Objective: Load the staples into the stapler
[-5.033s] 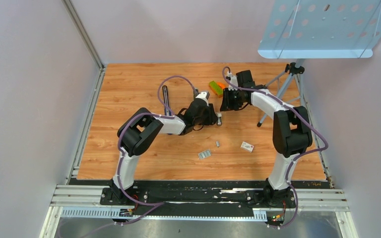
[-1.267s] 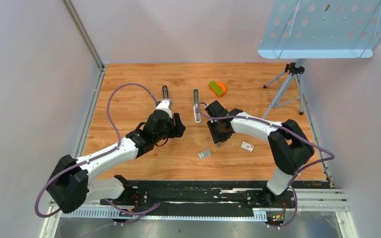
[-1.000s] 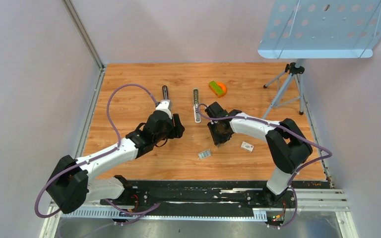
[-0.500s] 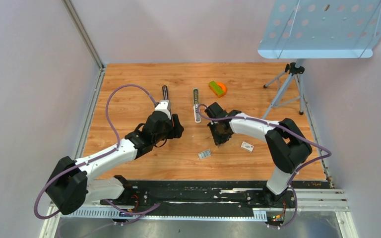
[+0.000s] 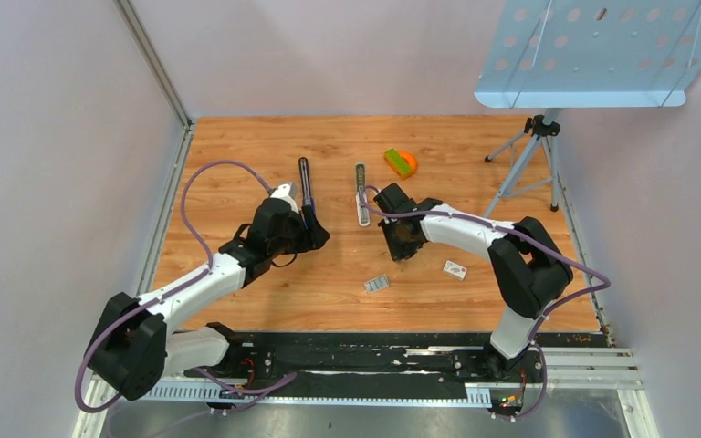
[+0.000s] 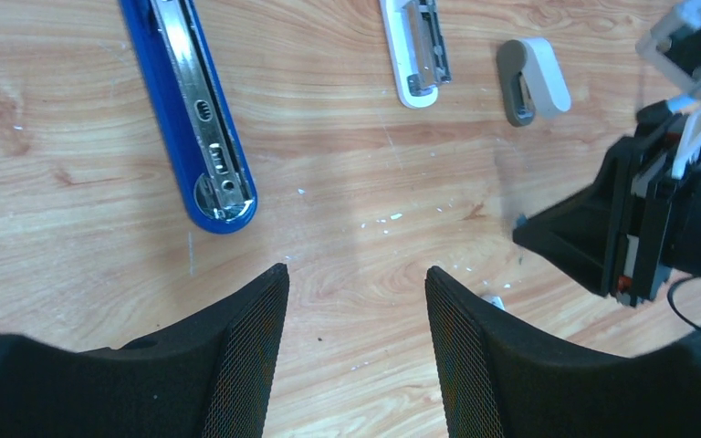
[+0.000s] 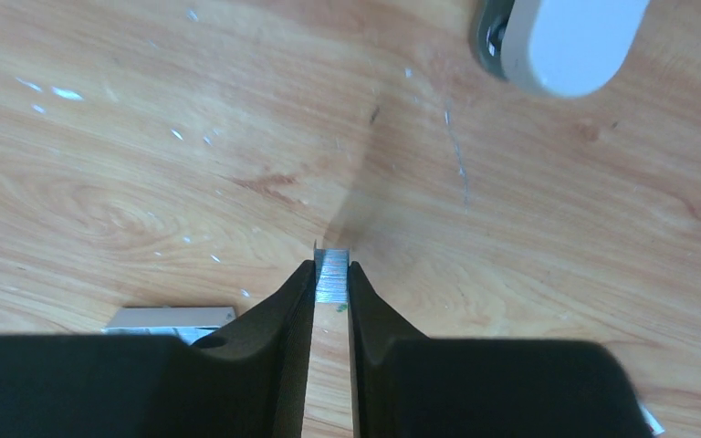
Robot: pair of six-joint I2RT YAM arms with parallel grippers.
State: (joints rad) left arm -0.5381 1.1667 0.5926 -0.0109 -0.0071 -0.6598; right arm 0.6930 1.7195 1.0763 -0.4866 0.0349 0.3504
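Note:
My right gripper (image 7: pixel 331 267) is shut on a small silvery ribbed block of staples (image 7: pixel 332 276), low over the wood; from above the gripper (image 5: pixel 401 250) hides the block. A blue stapler (image 6: pixel 193 109) lies open with its metal rail up, just beyond my open left gripper (image 6: pixel 354 272), which holds nothing. In the top view the blue stapler (image 5: pixel 305 181) lies left of an open white stapler (image 5: pixel 361 197), and the left gripper (image 5: pixel 314 235) hovers near its close end. The white stapler (image 6: pixel 415 50) also shows in the left wrist view.
A small grey-and-white piece (image 7: pixel 555 41) lies ahead of the right gripper. Another flat strip of staples (image 5: pixel 377 285) and a white card (image 5: pixel 455 270) lie nearer the bases. An orange-green object (image 5: pixel 400 162) and a tripod (image 5: pixel 522 164) stand at the back right.
The right gripper has narrowed onto the staples block. The left arm has swung slightly left, nearer the blue stapler, its jaws opened wider.

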